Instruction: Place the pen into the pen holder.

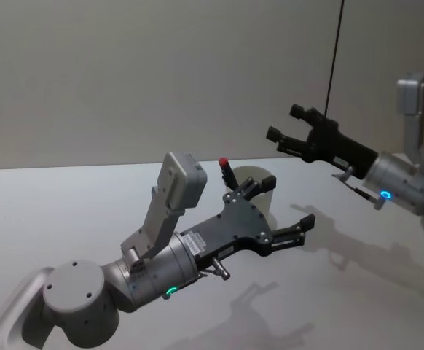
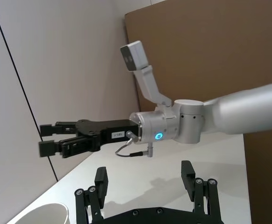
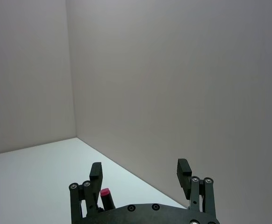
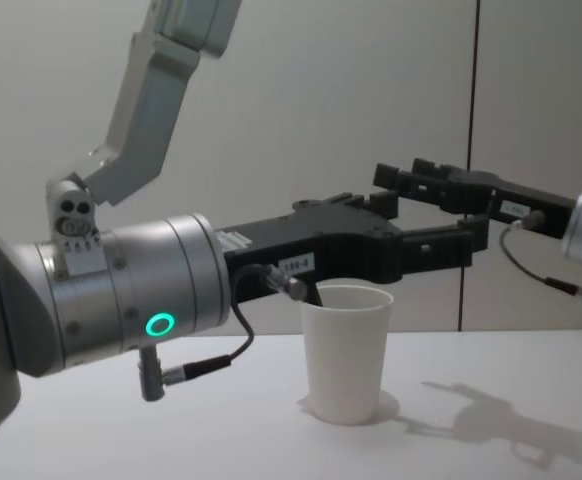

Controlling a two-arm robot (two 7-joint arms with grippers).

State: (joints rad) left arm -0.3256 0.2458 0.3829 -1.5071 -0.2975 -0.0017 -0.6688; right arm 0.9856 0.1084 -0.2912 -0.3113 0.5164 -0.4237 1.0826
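Left gripper (image 1: 283, 216) sits at centre-left on a silver arm, black fingers (image 1: 304, 221) spread wide with nothing between them, hovering above the table (image 1: 66, 211) just in front of the cup. Chest view puts this gripper (image 4: 426, 228) above and in front of the cup rim, not touching it. Pen holder, a plain white tapered paper cup with rolled rim (image 4: 344, 352), stands upright on the white table near centre. Dark pen with a red cap (image 1: 226, 170) stands inside the cup, red tip poking above the rim, leaning slightly. Right wrist view catches the same red tip (image 3: 105, 193) close to one finger. Right gripper (image 1: 285, 122) is raised well above the table at upper right, apart from the cup, fingers fully open and empty.
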